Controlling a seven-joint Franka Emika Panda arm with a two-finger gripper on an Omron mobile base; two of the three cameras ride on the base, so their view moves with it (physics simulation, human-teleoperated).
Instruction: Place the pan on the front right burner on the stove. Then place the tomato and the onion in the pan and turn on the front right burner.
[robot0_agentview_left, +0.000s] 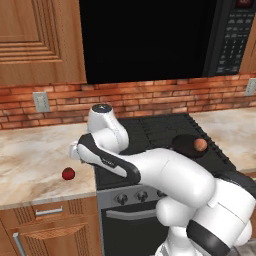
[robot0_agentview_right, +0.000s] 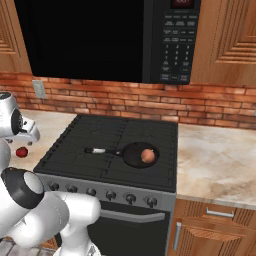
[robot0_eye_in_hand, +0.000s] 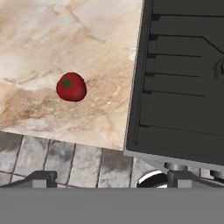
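Tomato (robot0_eye_in_hand: 71, 86) sits near the table's (robot0_agentview_left: 30, 150) front edge, left of the stove (robot0_agentview_right: 110, 135); onion (robot0_agentview_right: 147, 156) rests in the pan (robot0_agentview_right: 141, 155). My pincer, released, should centre over the tomato before descending.

Glossy white arm (robot0_agentview_left: 170, 175), dark joints

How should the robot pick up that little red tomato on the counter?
Probably from straight above, with the fingers closing across the middle of the tomato. It is a small round ball sitting alone on the flat counter, left of the stove, with bare counter all around it. Its stem spot faces upward, so the smooth sides are free for the fingers.
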